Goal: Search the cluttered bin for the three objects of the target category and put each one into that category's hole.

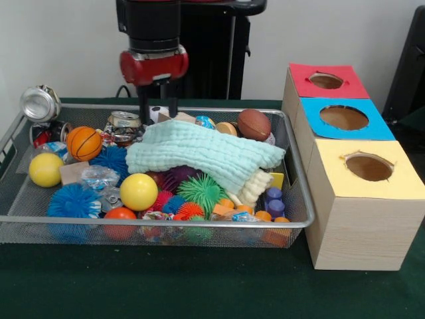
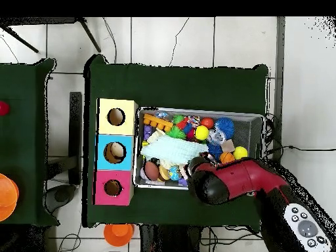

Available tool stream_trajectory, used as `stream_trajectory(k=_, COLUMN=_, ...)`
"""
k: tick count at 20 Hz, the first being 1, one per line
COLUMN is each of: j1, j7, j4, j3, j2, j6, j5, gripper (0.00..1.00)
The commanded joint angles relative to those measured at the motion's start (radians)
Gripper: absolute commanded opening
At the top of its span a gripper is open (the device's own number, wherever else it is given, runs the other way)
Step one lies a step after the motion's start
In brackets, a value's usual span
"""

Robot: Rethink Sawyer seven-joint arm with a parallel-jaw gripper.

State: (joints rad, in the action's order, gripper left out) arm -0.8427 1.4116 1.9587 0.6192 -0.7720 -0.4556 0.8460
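A wire mesh bin (image 1: 153, 224) (image 2: 197, 110) is packed with clutter under a mint cloth (image 1: 206, 151) (image 2: 172, 151). In it are two yellow balls (image 1: 138, 191) (image 1: 45, 169), a small basketball (image 1: 84, 143), a brown football (image 1: 254, 124), a green spiky ball (image 1: 200, 191), a blue spiky ball (image 1: 73, 201), a crushed can (image 1: 125, 121) and wooden blocks (image 1: 73, 172). My gripper (image 1: 158, 107) hangs open over the bin's back edge, just behind the cloth. A small white object shows between its fingers. In the overhead view the arm (image 2: 230, 180) hides the gripper.
Beside the bin stands a wooden box with three holes: red (image 1: 326, 80) (image 2: 113, 188), blue (image 1: 344, 117) (image 2: 115, 152) and yellow (image 1: 369, 167) (image 2: 116, 117). Another crushed can (image 1: 40, 103) rests at the bin's back corner. Orange cups (image 2: 118, 233) sit off the table.
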Motion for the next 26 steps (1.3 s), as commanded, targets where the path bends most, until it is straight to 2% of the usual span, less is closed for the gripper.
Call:
stream_trajectory(k=1, j1=0.002, j7=-0.192, j4=0.018, j3=0.114, j2=0.046, j6=-0.027, j5=0.047, gripper=1.00)
stream_trajectory(k=7, j1=-0.004, j7=-0.155, j4=0.027, j3=0.116, j2=0.052, j6=0.005, j5=0.079, gripper=1.00)
stream_trajectory(k=14, j1=0.055, j7=-0.074, j4=-0.024, j3=0.047, j2=0.110, j6=0.041, j5=0.157, gripper=1.00)
stream_trajectory(k=19, j1=0.116, j7=0.001, j4=-0.077, j3=-0.022, j2=0.198, j6=0.070, j5=0.236, gripper=1.00)
stream_trajectory(k=26, j1=0.152, j7=0.048, j4=-0.085, j3=-0.061, j2=0.203, j6=0.093, j5=0.263, gripper=1.00)
